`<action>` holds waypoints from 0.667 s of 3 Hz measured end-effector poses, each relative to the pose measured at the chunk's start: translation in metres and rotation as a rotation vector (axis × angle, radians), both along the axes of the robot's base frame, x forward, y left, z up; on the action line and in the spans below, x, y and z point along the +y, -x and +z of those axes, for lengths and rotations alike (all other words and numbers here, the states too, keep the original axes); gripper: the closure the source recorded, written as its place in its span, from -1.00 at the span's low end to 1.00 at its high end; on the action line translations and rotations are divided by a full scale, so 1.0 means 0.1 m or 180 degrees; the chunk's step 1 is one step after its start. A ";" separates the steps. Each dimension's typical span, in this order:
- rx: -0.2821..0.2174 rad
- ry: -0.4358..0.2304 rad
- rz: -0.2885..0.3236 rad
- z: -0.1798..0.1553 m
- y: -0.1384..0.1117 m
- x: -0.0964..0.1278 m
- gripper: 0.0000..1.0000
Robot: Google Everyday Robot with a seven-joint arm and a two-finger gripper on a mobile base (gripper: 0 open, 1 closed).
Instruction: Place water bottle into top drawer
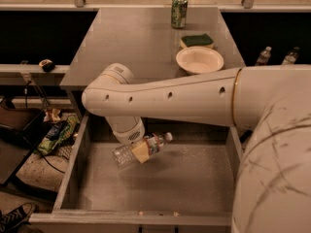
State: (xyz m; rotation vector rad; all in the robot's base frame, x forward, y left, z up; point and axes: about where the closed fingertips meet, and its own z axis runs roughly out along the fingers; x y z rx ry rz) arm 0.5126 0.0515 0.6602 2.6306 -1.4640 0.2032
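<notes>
The water bottle point(154, 145) is clear crinkled plastic with a white cap and a red-and-green label band. It lies tilted, cap up to the right, held above the floor of the open top drawer point(70, 169). My gripper point(138, 152) hangs from the white arm over the drawer's left half and is opening around the middle of the bottle. One yellowish fingertip point(140, 153) shows in front of the bottle. The drawer is a wide grey speckled box pulled out below the cabinet top.
On the grey cabinet top point(126, 42) stand a green soda can point(179, 11), a white bowl point(199, 60) and a green sponge point(197, 40). Two small bottles point(263, 56) stand far right. Clutter and cables lie on the floor at left point(53, 135).
</notes>
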 end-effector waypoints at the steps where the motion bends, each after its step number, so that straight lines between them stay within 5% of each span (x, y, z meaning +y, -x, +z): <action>1: 0.0000 0.0000 0.0000 0.00 0.00 0.00 0.15; 2: 0.0000 0.0000 0.0000 0.00 0.00 0.00 -0.31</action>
